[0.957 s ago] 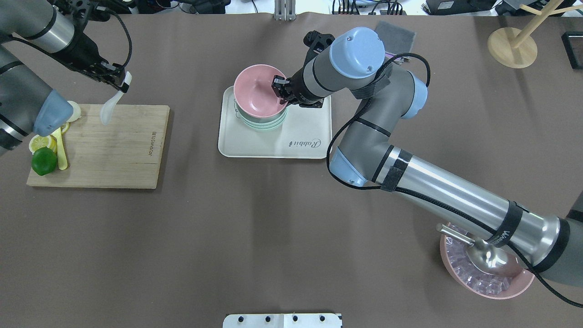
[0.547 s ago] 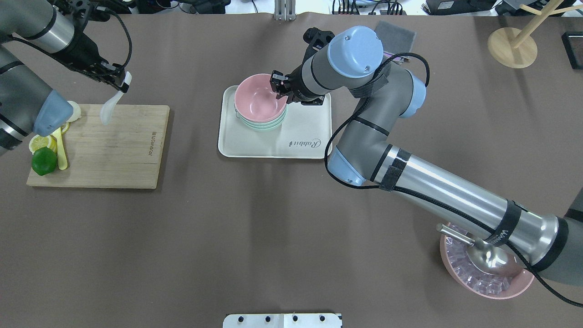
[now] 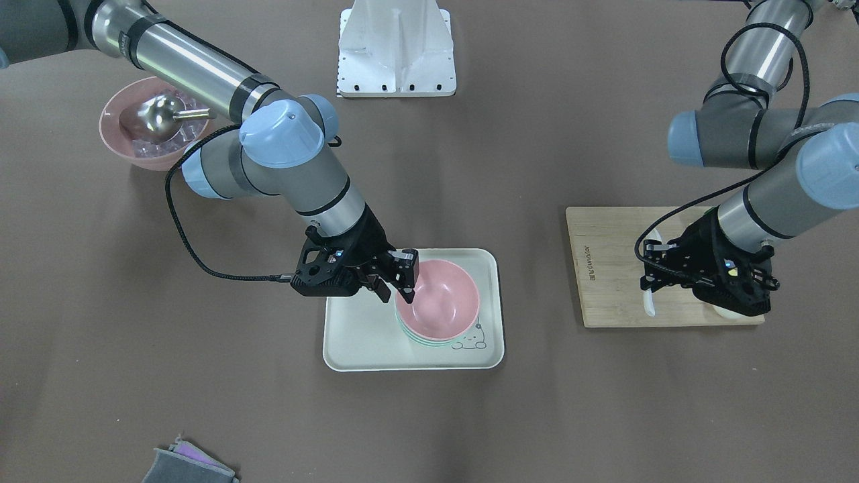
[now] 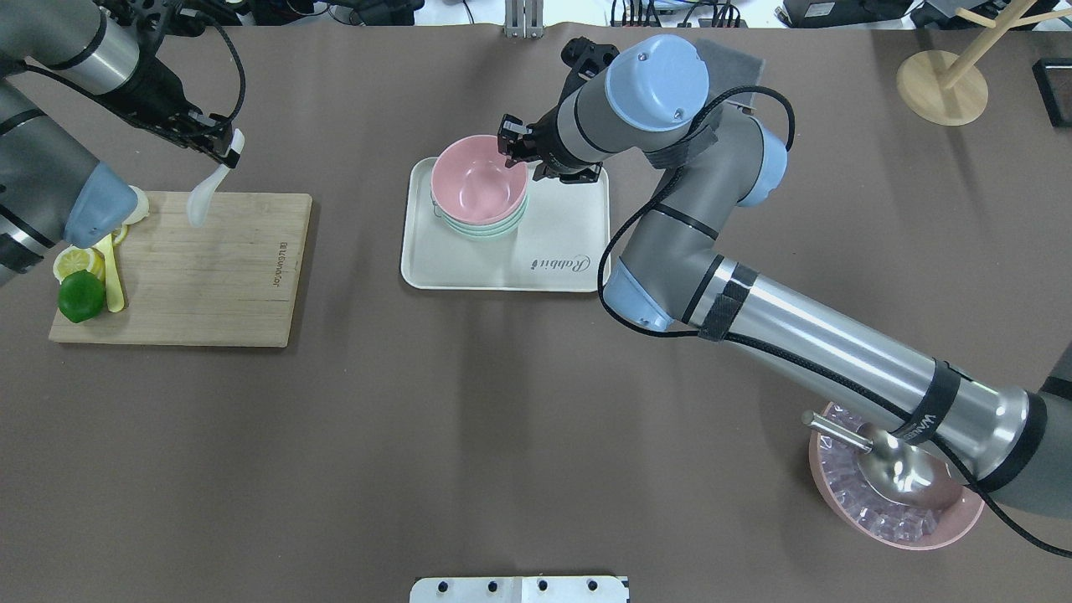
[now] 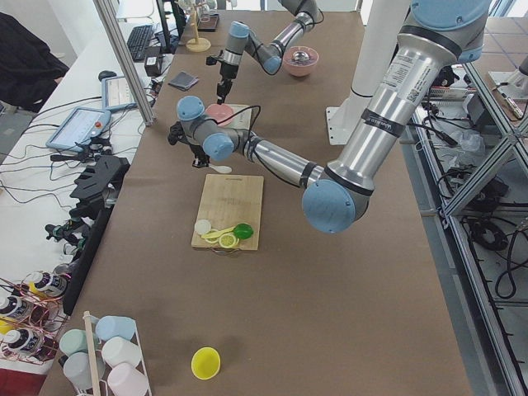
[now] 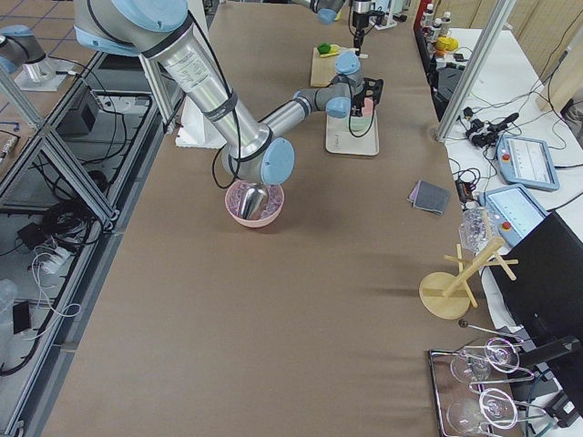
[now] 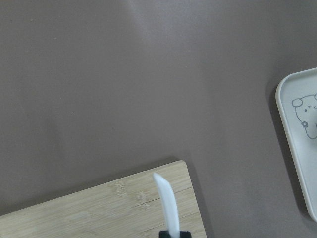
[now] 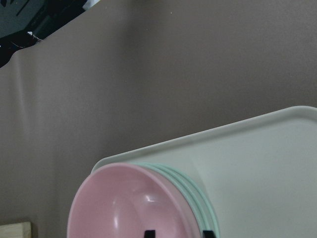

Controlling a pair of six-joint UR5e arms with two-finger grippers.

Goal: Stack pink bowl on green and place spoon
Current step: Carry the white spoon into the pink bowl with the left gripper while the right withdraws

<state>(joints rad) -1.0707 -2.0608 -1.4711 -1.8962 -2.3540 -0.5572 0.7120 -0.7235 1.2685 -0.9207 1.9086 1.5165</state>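
Right gripper (image 4: 511, 146) sat at the rim of the pink bowl (image 4: 476, 180), fingers parted, one inside and one outside. Couldn't tell if either touched it. Pink bowl was nested upright in the green bowls (image 4: 490, 228), at the far end of the tray (image 4: 502, 268). Left gripper (image 4: 219, 149) was clamped on the handle of the spoon (image 4: 201, 199), which hung scoop-down over the far edge of the board (image 4: 209, 276), well apart from the tray.
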